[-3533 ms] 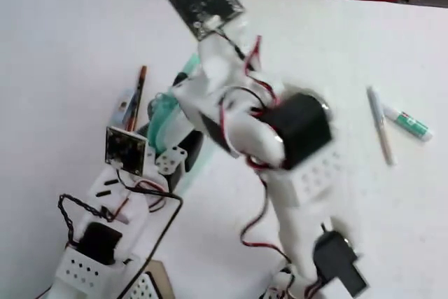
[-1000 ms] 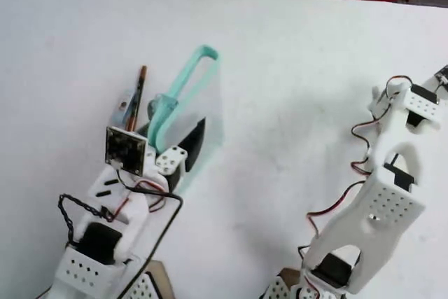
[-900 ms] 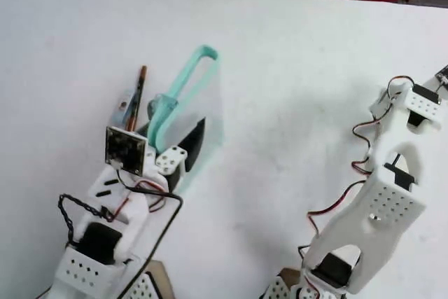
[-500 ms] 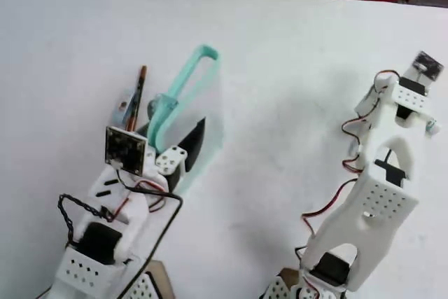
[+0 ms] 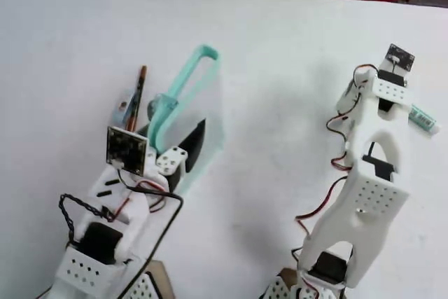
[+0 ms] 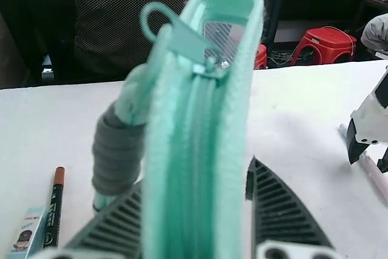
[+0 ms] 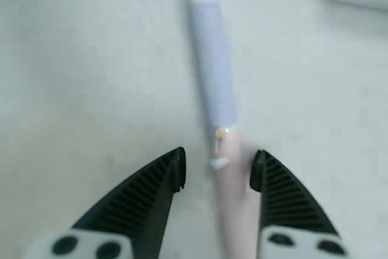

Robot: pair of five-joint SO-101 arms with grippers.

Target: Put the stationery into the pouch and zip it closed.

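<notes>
My left gripper (image 5: 183,150) is shut on the teal mesh pouch (image 5: 190,99), holding it on edge at the table's left. In the left wrist view the pouch (image 6: 200,150) stands between the jaws with its zipper pull (image 6: 176,34) up; its grey-banded teal strap juts out beside it. My right gripper (image 5: 379,103) hangs at the table's right. Its own view shows the gripper (image 7: 215,174) open, straddling a lavender and pink pen (image 7: 212,89) lying on the table. A green and white marker (image 5: 422,118) lies just beyond it.
A brown pencil (image 5: 138,96) and a small light-blue box (image 5: 124,106) lie left of the pouch; both show in the left wrist view as the pencil (image 6: 56,204) and box (image 6: 27,238). Open white table lies between the two arms.
The right arm has left the pouch, swung to the table's right side, and in the last second shifted over the pen there. The left arm and pouch have stayed still.
</notes>
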